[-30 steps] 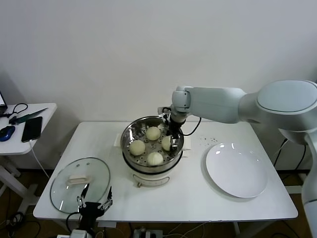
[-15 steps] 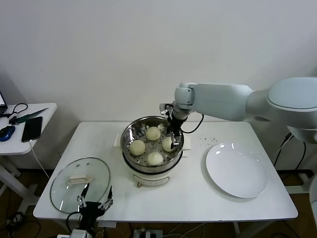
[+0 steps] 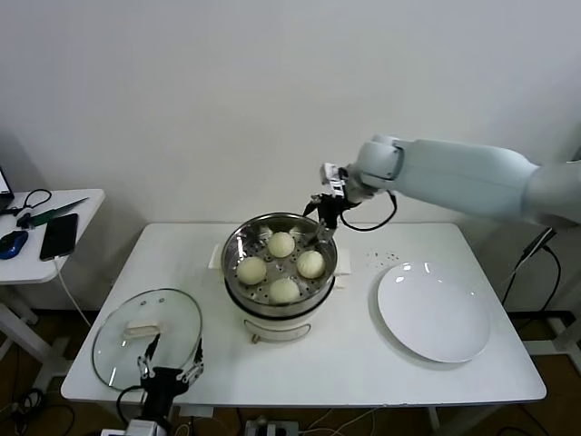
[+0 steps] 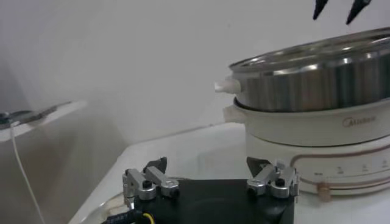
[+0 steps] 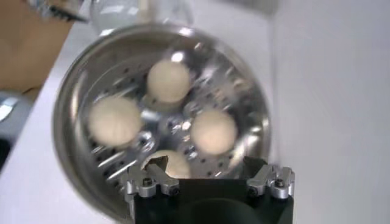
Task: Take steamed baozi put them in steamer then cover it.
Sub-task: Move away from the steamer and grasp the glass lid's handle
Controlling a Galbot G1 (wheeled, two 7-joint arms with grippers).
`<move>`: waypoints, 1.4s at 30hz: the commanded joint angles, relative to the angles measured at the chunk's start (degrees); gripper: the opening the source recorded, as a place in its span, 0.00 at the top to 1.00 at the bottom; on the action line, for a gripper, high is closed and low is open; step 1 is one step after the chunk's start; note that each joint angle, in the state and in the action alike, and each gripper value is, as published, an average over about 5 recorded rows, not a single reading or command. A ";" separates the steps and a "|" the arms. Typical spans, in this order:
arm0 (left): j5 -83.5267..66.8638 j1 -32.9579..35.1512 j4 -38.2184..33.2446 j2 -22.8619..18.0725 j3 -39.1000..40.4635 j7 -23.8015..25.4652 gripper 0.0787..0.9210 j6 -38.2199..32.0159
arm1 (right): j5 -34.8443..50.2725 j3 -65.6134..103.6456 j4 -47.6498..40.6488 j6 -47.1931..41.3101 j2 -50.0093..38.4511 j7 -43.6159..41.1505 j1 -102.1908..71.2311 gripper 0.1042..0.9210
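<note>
Glass cover point(image 3: 147, 338) lies flat on the bench point(image 3: 363, 363) just ahead of the empty, wide-open left gripper point(image 3: 169, 372), far nearer it than the right gripper point(image 3: 323, 224), also open and empty, above the far rim of the steamer point(image 3: 272, 300) holding four baozi point(image 3: 283, 290).

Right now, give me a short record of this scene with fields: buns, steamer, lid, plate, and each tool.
buns: four steamed baozi lying in the steamer, none on the plate
steamer: steel basket on its white pot base, mid-table, uncovered
lid: glass cover flat on the table's front left corner, handle up
plate: white plate on the table to the steamer's right, bare
right tool: open, holding nothing, above the steamer's back rim
left tool: open, holding nothing, low at the table's front edge beside the lid
</note>
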 commanded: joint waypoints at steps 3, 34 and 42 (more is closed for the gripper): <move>1.29 0.56 -2.10 -0.31 -0.47 0.12 0.12 1.10 | -3.20 36.55 16.75 12.78 -24.60 27.31 -31.75 0.12; 68.49 0.45 -7.16 -0.13 -12.39 0.17 0.12 -2.66 | -22.97 124.51 33.93 9.28 -4.95 25.27 -117.81 0.12; 85.41 -2.77 3.07 1.19 -11.22 -0.68 0.12 -1.30 | -25.32 125.02 32.14 11.03 -1.82 24.35 -120.48 0.12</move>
